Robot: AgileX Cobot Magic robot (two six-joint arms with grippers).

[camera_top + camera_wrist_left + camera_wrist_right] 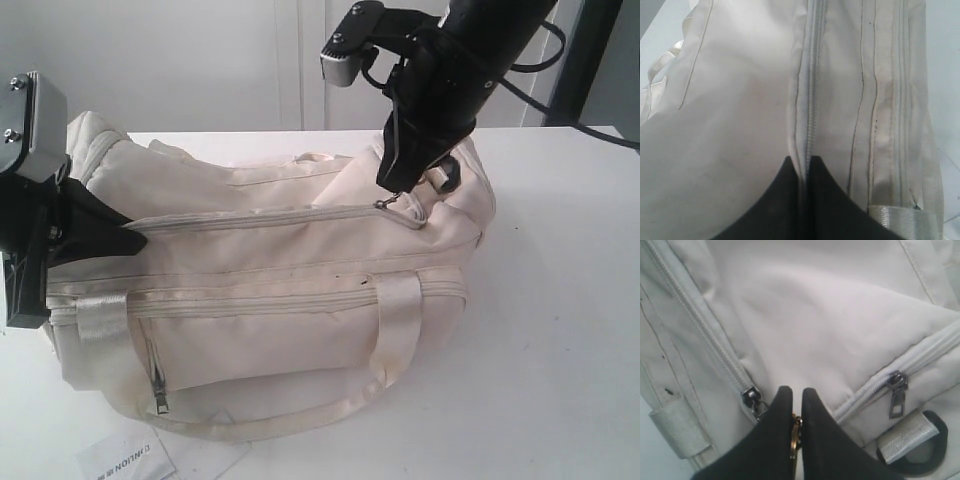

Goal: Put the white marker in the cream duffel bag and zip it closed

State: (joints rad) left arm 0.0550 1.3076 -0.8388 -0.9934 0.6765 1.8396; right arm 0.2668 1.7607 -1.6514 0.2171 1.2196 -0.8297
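Cream duffel bag (300,290) looked soft, floppy; left tool (801,159) pinched zip seam (812,100), right tool (796,390) clamped zip pull (795,440).

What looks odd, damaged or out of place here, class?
Small dark specks soil the large soft cream fabric duffel bag along its front seams, and a loose white printed paper tag lies on the white table by its front corner.

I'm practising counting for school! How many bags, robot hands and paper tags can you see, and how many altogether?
Bags: 1, the cream duffel bag
Robot hands: 2, the left hand pinching the bag, the right hand pinching a zip pull
Paper tags: 1, the paper tag
Total: 4
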